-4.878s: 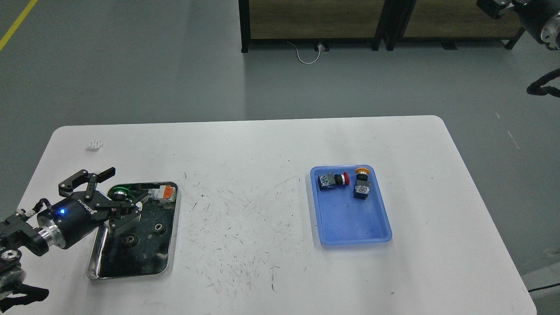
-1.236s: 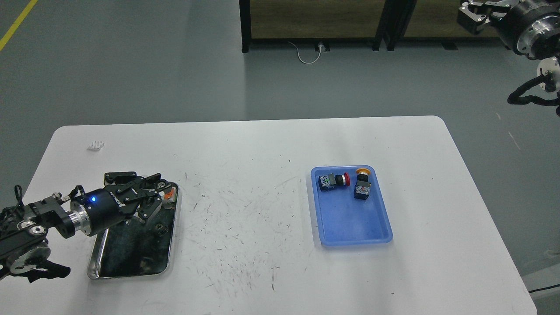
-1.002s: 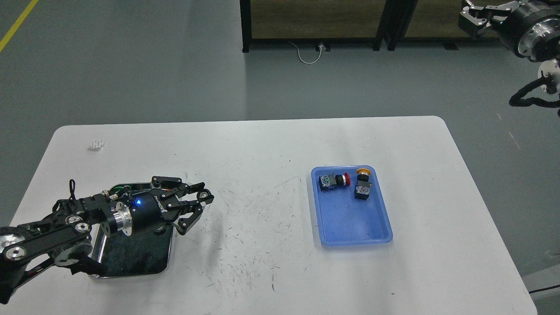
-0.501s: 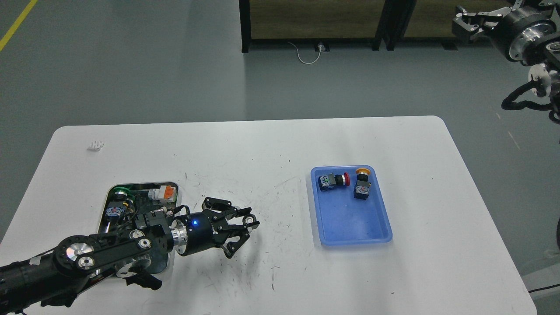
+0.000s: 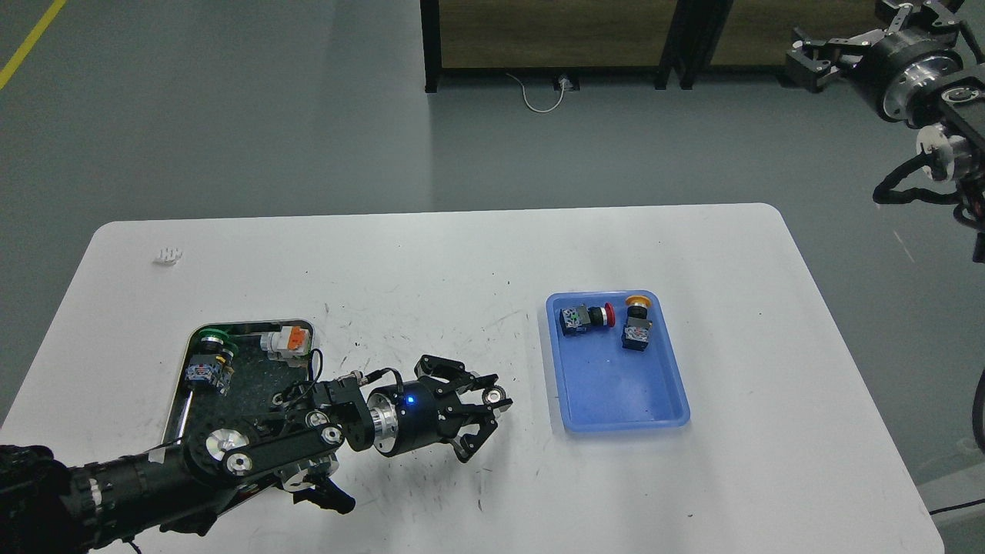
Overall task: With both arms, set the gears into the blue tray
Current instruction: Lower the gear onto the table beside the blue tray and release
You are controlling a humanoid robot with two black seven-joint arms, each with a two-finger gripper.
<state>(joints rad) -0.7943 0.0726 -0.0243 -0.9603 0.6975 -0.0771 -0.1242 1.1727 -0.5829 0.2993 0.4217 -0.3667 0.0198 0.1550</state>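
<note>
My left gripper (image 5: 491, 406) hovers over the white table, a short way left of the blue tray (image 5: 620, 422). It is shut on a small gear (image 5: 496, 397), whose silvery centre shows at the fingertips. The blue tray holds a red-capped switch (image 5: 586, 316) and a yellow-capped switch (image 5: 636, 322); its near half is bare. My left arm covers much of the steel tray (image 5: 181, 388), so I see no other gear. My right gripper (image 5: 804, 55) hangs high at the top right, beyond the table, too dark and small to read.
The steel tray at the left holds a green-capped switch (image 5: 206, 339) and an orange-and-white part (image 5: 287, 339). A small white piece (image 5: 168, 255) lies near the table's far left corner. Dark shelving (image 5: 554, 38) stands beyond the table.
My left gripper closed over the steel tray, then travelled right across the table with the gear toward the blue tray. The right arm drifted slightly left and down.
</note>
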